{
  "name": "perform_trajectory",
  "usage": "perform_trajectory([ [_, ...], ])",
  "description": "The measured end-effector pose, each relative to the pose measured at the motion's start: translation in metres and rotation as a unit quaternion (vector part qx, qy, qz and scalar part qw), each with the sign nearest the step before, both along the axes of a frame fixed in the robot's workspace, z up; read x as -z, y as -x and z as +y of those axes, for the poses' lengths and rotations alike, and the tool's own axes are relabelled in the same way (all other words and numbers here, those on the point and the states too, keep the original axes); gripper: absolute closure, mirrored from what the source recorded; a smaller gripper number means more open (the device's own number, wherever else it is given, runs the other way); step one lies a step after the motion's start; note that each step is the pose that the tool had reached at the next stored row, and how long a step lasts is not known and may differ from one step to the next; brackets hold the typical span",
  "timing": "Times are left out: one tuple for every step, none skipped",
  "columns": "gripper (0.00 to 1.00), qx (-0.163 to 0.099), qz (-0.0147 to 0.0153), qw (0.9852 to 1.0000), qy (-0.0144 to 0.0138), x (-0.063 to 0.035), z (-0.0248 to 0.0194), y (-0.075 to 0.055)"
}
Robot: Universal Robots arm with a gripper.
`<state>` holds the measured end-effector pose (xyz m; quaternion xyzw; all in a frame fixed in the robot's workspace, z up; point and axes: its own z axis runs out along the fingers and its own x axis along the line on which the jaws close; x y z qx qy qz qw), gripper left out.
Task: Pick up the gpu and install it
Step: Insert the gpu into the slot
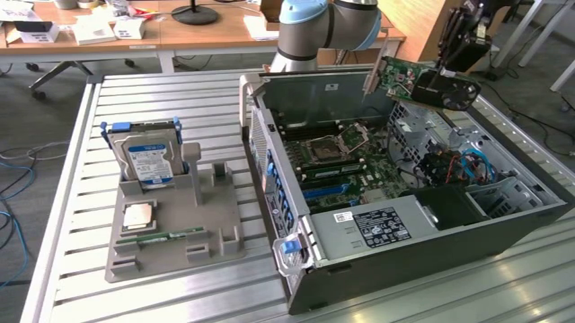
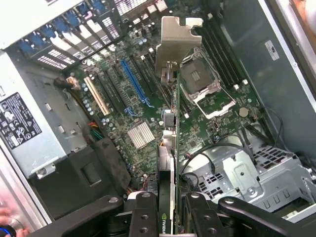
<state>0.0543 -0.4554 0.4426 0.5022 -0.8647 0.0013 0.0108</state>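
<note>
Above the open computer case (image 1: 503,235), at its far end, the gpu (image 1: 402,73) is held in the air by the gripper (image 1: 440,81). Jaws are pinched on the card's two faces near its fan end, and the card is seen edge-on between them in the wrist view. Card is tilted, and its metal bracket (image 2: 175,44) is pointed away from the gripper, toward the exterior view's left. Card is held well clear of the motherboard (image 1: 359,168). Under the card in the wrist view, the blue slot (image 2: 134,81) and the processor socket (image 2: 202,81) are seen on either side of its edge. Power supply (image 1: 378,225) is seated at the case's near end. On the slatted table (image 1: 161,94), at the exterior view's left of the case, a grey holder (image 1: 215,222) is placed. A hard drive (image 1: 148,158) is stood upright in it, a processor chip (image 1: 137,215) is laid flat, and a RAM stick (image 1: 161,237) is laid just beside the chip.
</note>
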Motion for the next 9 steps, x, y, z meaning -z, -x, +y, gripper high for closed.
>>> perform_trajectory([
  [0.74,-0.007,0.0,1.0,0.0001,0.0,0.0001,0.0],
  [0.74,-0.014,0.0,0.9999,0.0001,0.0,0.0001,0.0],
  [0.74,-0.02,0.0,0.9998,0.0001,0.0,0.0002,0.0],
  [0.74,-0.027,0.0,0.9996,0.0002,0.0,0.0002,0.0],
  [0.74,-0.034,0.0,0.9994,0.0002,0.0001,0.0003,0.0],
  [0.74,-0.04,0.0,0.9992,0.0002,0.0001,0.0003,0.0],
  [0.74,-0.047,0.0,0.9989,0.0003,0.0001,0.0004,0.0],
  [0.74,-0.054,0.0,0.9985,0.0003,0.0001,0.0004,0.0],
  [0.74,-0.061,0.0,0.9981,0.0002,0.0001,0.0005,0.0],
])
